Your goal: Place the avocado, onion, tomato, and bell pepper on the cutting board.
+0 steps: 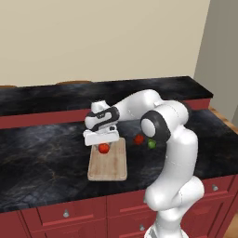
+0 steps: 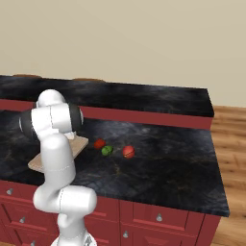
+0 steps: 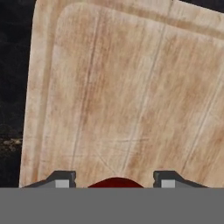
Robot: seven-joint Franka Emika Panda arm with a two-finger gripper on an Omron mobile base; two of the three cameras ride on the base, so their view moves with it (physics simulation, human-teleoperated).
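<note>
Nothing is released on the cutting board [image 1: 109, 167] yet; its wood looks bare in the hand view. The gripper [image 1: 104, 142] hangs over the board's far edge, jaws set wide around a dark red piece, probably the tomato, held at or just above the wood. The bell pepper, avocado [image 2: 107, 150] and onion [image 2: 128, 152] sit in a row mid-counter [image 1: 46, 153], off the board's right edge, with the onion farthest from it. Judgement: first placement almost done, three items left.
</note>
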